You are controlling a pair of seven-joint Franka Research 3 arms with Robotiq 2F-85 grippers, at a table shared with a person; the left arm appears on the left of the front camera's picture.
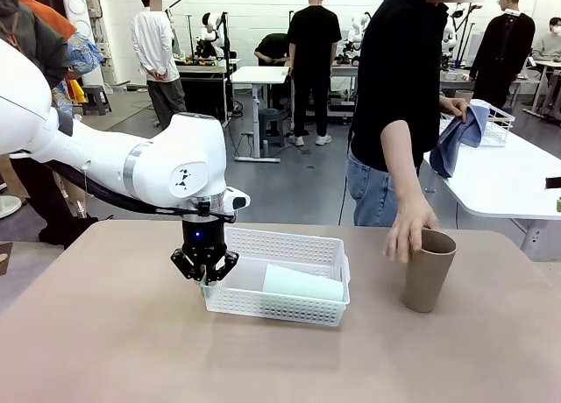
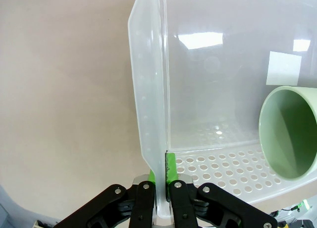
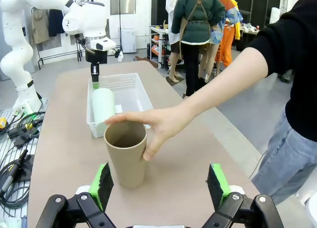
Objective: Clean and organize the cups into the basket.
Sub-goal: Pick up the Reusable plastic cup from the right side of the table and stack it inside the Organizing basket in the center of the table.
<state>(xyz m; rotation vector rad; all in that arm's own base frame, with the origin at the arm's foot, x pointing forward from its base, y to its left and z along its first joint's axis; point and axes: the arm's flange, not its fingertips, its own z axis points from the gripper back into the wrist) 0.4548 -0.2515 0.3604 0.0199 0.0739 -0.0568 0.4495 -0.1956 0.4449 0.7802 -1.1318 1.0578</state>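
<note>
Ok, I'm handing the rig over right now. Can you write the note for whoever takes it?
Left hand: shut on the left end wall of the basket.
Right hand: open, holding nothing, pointed at the tan cup.
Mint green cup: lying on its side in the basket.
Tan cup: upright on the table, right of the basket, with the person's hand on its rim.
Done: one cup is in the basket.
Left: the tan cup has to go in; probably wait until the person lets go of it.
</note>
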